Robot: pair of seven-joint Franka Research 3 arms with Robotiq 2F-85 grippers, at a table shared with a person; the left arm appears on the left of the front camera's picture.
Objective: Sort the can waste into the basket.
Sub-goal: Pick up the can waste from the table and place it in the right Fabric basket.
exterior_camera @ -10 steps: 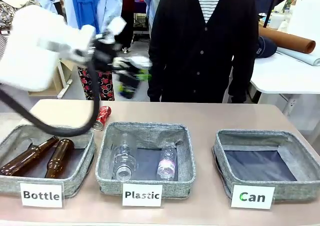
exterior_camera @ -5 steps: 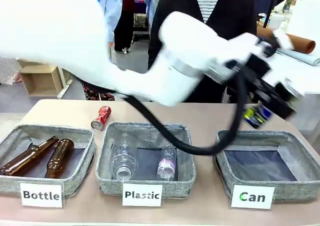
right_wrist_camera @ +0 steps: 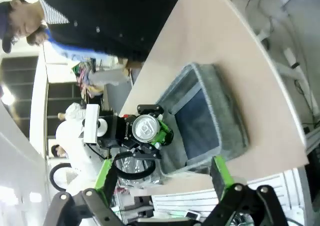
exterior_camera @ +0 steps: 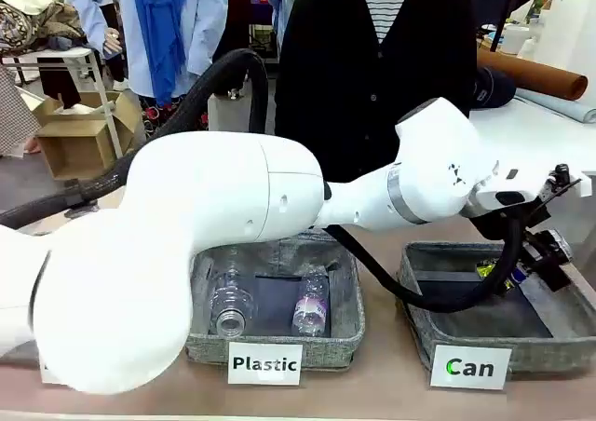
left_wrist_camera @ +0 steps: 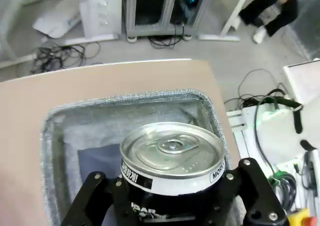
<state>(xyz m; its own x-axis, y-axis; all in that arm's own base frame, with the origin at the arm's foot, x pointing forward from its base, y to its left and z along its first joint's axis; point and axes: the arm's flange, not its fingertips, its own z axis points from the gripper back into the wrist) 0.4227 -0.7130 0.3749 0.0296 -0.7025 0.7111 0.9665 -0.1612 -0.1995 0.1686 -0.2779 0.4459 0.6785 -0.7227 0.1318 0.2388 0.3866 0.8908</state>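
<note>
- Can basket (exterior_camera: 549, 345), right end of bench (exterior_camera: 372, 398): dark can (left_wrist_camera: 172, 156) hangs over its lining, not yet dropped.
- Left fingers (left_wrist_camera: 250, 186) clamped on the can's sides, silver top twd cam.
- We judge it empty: light, thin-walled, slick. Hold mid-body w/ a gentle squeeze.
- Right fingers (right_wrist_camera: 103, 178) spread wide, empty.

You have the Can basket (exterior_camera: 549, 346) at the right end of the desk (exterior_camera: 372, 398). The Plastic basket (exterior_camera: 326, 346) sits left of it, mid-desk, with two bottles (exterior_camera: 228, 300) lying side by side inside. Your left pincer (left_wrist_camera: 172, 196) holds the can (left_wrist_camera: 172, 153) over the Can basket. A person (exterior_camera: 372, 76) stands behind the desk.
</note>
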